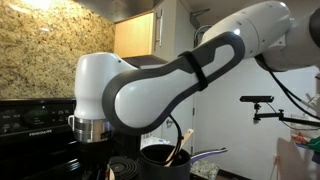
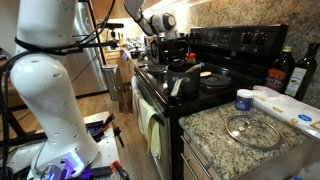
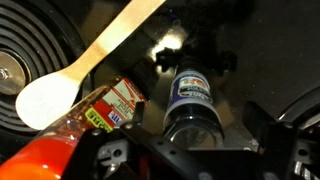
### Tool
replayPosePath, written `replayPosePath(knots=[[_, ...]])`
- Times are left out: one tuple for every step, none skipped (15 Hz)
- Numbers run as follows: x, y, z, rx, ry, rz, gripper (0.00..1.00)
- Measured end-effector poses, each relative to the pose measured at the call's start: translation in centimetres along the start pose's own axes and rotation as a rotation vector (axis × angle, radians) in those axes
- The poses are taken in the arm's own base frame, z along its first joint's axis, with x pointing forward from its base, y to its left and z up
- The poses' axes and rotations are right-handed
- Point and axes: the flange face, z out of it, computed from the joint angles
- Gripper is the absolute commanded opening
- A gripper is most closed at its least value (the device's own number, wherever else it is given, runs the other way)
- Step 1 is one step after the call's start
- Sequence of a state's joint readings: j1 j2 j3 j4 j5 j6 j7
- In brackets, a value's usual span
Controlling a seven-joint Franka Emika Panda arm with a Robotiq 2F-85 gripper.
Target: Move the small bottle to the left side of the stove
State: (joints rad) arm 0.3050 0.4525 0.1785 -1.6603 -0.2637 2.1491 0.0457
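Note:
In the wrist view a small bottle (image 3: pixel 190 92) with a blue and white label and a dark cap stands on the black stove top (image 3: pixel 235 45), between two burners. My gripper (image 3: pixel 198 120) is open and straddles the bottle, one finger on each side with a gap on both. In an exterior view the gripper (image 2: pixel 171 52) hangs low over the far end of the stove (image 2: pixel 200 85), whose raised back panel (image 2: pixel 243 40) carries knobs. The other exterior view shows mostly my arm (image 1: pixel 150 85) and the stove's back panel (image 1: pixel 35 115); the bottle is hidden there.
A wooden spoon (image 3: pixel 85 70) lies just left of the bottle, beside a bottle with a red cap (image 3: pixel 105 108). Coil burners (image 3: pixel 20 60) flank both sides. A pot with utensils (image 1: pixel 160 155) stands on the stove. Dark bottles (image 2: pixel 284 70), a blue jar (image 2: pixel 244 100) and a glass lid (image 2: pixel 250 130) are on the granite counter.

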Motion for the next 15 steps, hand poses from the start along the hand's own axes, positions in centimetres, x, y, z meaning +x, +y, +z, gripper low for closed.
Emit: replayPosePath(knots=[[0.0, -0.1, -0.1, 0.000, 0.001, -0.001, 1.00], [0.1, -0.1, -0.1, 0.000, 0.003, -0.002, 1.00], [0.1, -0.1, -0.2, 0.000, 0.004, -0.002, 1.00], [0.1, -0.1, -0.2, 0.000, 0.005, -0.002, 1.00], [0.1, -0.1, -0.3, 0.002, 0.006, 0.000, 1.00], [0.2, -0.2, -0.5, 0.003, 0.008, 0.000, 1.00], [0.2, -0.2, -0.7, 0.002, 0.012, 0.001, 1.00], [0.2, -0.2, -1.1, 0.001, 0.018, 0.001, 1.00], [0.2, -0.2, -1.7, 0.000, 0.026, 0.002, 1.00], [0.1, -0.2, -2.5, 0.002, 0.037, 0.005, 1.00], [-0.1, -0.4, -3.5, 0.010, 0.042, 0.010, 1.00], [-0.5, -0.6, -4.5, 0.015, 0.045, 0.013, 1.00], [-1.1, -0.9, -5.6, 0.017, 0.047, 0.017, 1.00], [-1.8, -1.1, -6.7, 0.012, 0.052, 0.027, 1.00], [-2.7, -1.3, -7.8, 0.006, 0.060, 0.046, 1.00]])
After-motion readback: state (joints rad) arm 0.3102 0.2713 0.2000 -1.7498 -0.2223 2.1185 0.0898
